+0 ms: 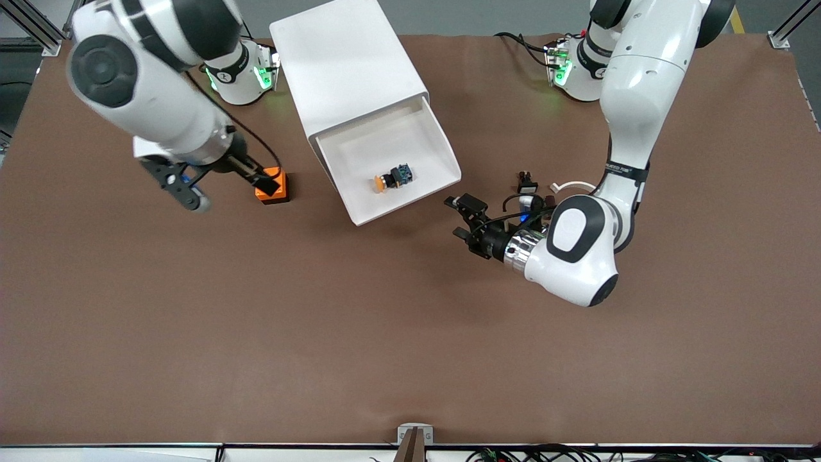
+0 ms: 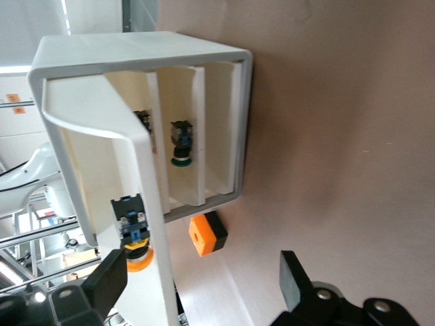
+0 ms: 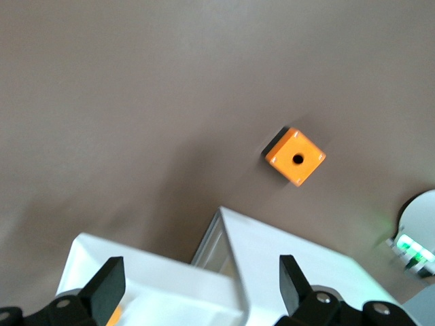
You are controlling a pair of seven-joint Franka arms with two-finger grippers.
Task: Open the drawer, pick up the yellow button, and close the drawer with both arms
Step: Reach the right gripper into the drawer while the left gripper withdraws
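The white drawer (image 1: 442, 151) stands pulled out of the white cabinet (image 1: 346, 61). The button (image 1: 392, 178), with its orange cap, black body and blue end, lies on the drawer floor; it also shows in the left wrist view (image 2: 134, 239). My left gripper (image 1: 463, 219) is open and empty, well above the table beside the drawer's front corner, and shows in its wrist view (image 2: 202, 282). My right gripper (image 1: 223, 187) is open and empty, up in the air; in its wrist view (image 3: 200, 285) the drawer's rim (image 3: 224, 278) lies below, between its fingers.
An orange cube with a round hole (image 1: 272, 186) sits on the table beside the cabinet, toward the right arm's end. Small black parts (image 1: 526, 183) and a white ring (image 1: 571, 186) lie by the left arm. A green-capped button (image 2: 180, 144) sits in a lower compartment.
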